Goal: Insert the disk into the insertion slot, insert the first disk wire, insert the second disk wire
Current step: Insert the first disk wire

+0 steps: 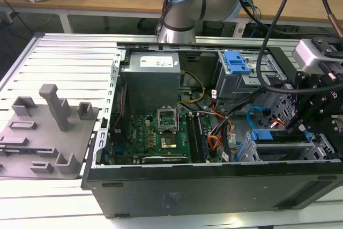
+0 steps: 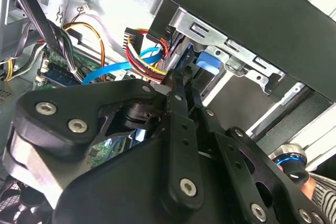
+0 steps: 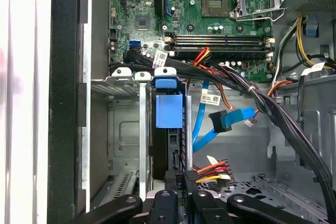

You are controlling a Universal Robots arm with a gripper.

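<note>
**Disk in the slot, my fingers on the first wire**

The open case point(image 1: 214, 186) lies on its side on the ribbed table point(image 1: 64, 52). Inside it I count two metal bays. The low perforated one is the slot point(image 3: 126, 129), and it holds one disk point(image 3: 169, 109). The disk stands inside between the silver rails, and its blue carrier shows at the mouth of the slot. The other bay point(image 1: 228, 81) is taller and grey, and it has one ridged blue latch point(image 1: 236, 61) on top. What is inside it, I cannot tell.

My gripper point(image 3: 181, 178) reaches into the case just beside the disk. As far as the first wrist view shows, my fingers are drawn together on the dark plug point(image 3: 190, 174) of the first wire point(image 3: 212, 169). This is one bundle of red, orange and yellow strands, and it leaves the plug sideways. Whether the plug already sits in the disk, I cannot see.

The second wire point(image 3: 236, 114) is one light-blue flat cable. It hangs in a loop beside the slot, and its plug is free in the air, apart from the disk.

The case holds also one green board point(image 1: 150, 132) and one grey supply box point(image 1: 150, 81). Outside the case, at the exterior view's left, one grey plate point(image 1: 32, 143) with raised blocks lies on the table.
</note>
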